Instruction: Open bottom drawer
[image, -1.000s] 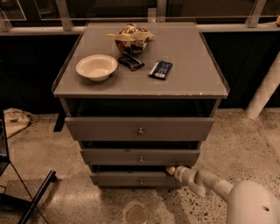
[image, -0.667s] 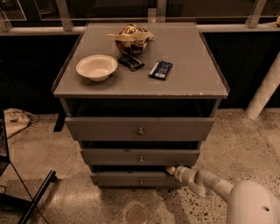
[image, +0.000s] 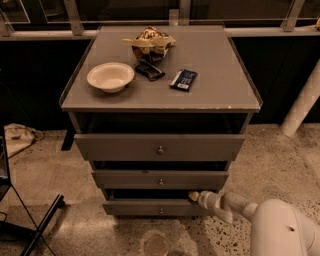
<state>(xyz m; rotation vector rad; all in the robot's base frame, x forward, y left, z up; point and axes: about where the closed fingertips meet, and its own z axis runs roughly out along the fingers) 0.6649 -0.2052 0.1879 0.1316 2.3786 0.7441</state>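
The grey cabinet has three drawers. The bottom drawer (image: 150, 207) is the lowest slim grey front with a small round knob (image: 161, 210); it stands slightly out, with a dark gap above it. The middle drawer (image: 160, 179) and the taller top drawer (image: 160, 146) sit above it. My gripper (image: 194, 196) comes in from the lower right on a white arm (image: 270, 225). Its tip is at the top right edge of the bottom drawer front, right of the knob.
On the cabinet top (image: 220, 85) lie a white bowl (image: 110, 76), a snack bag (image: 150, 44), a dark flat item (image: 149, 70) and a blue packet (image: 183, 79). A white post (image: 302, 105) stands at the right. A black stand leg (image: 42, 225) crosses the floor at the left.
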